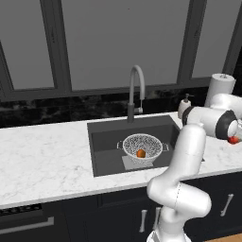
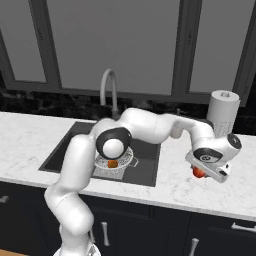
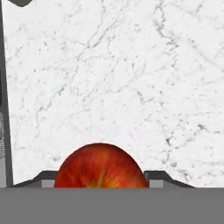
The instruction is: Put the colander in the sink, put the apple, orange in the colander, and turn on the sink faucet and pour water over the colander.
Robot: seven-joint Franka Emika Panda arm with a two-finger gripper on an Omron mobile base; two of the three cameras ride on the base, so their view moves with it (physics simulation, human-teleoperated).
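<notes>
- From the left base view I read the scene from 9 o'clock across: bare marble surface (image 1: 42,156), then the sink (image 1: 106,142) near the centre, with the sink faucet (image 1: 136,90) rising at the basin's 12 o'clock edge.
- The colander (image 1: 142,147) sits in the sink over the drain plate, and the orange (image 1: 141,153) already lies inside it. So the colander and orange steps look done to me.
- Further right, at about 3 o'clock, the apple (image 1: 233,140) is held above the surface well apart from the sink, with a paper towel roll (image 1: 220,87) behind it and a soap dispenser (image 1: 185,106) nearer the basin.
- My pincer (image 2: 202,172) is down over the apple. In the hand view the apple (image 3: 99,166) sits between the two finger tips, each tip right at its side, so I judge the pincer clenched on the apple, with the fruit already lifted off the marble.
- Risks as I see them: the apple is round and smooth, so an off-centre hold could let it squirt out on the carry and roll along the surface.
- The carry back toward 9 o'clock passes near the soap dispenser and the faucet spout; a low or wide swing could knock either.
- A release from too high could bounce the apple out of the colander or tip it.
</notes>
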